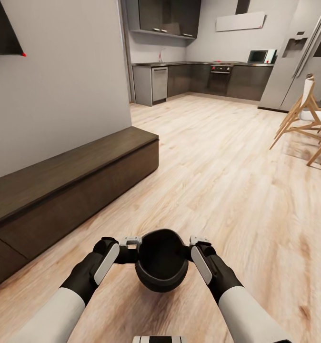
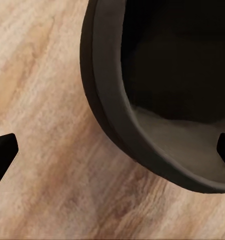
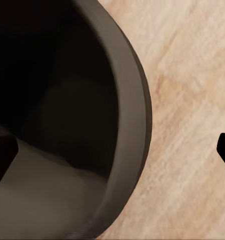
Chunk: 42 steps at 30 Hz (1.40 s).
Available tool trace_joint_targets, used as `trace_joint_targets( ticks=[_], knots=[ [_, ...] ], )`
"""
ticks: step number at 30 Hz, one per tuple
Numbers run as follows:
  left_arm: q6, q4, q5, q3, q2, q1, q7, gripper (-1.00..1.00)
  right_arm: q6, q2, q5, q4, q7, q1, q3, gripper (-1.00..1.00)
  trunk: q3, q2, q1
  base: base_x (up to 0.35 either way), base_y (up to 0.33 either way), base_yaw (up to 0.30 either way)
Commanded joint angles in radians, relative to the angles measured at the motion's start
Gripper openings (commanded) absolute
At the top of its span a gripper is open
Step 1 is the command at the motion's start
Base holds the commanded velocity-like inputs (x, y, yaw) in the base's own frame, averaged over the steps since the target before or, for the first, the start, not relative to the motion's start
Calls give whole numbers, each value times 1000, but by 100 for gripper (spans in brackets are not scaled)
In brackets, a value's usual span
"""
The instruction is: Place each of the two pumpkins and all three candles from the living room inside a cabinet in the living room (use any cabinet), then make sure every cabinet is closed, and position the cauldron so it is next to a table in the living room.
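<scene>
The cauldron stands on the wood floor at six o'clock in the head view, between both arms. The left pincer is open around its rim at nine o'clock, the right pincer at three. The cabinet, fronts shut, lies at nine o'clock.

The cauldron looks matt black, smooth, like cast metal. The floor is pale wood plank with visible grain and a faint sheen. The cabinet at left is dark brown matt wood. Far right, the chairs have light wooden frames.
</scene>
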Motion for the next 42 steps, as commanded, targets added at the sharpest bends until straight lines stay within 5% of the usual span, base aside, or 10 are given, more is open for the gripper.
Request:
trace_joint_targets(
  ticks=[1,31,42],
  knots=[
    [2,-1,11,-2,0,-1,10,100,2,-1,-11,-1,-10,0,3,100,-1,0,0,132,0,0],
    [2,2,11,-7,-2,-2,-26,100,17,-2,-6,39,25,0,19,100,-1,0,0,31,0,0],
    [-53,147,8,-11,-4,-37,-93,100,18,-2,-3,40,30,0,18,100,-1,0,0,0,0,0]
  ],
)
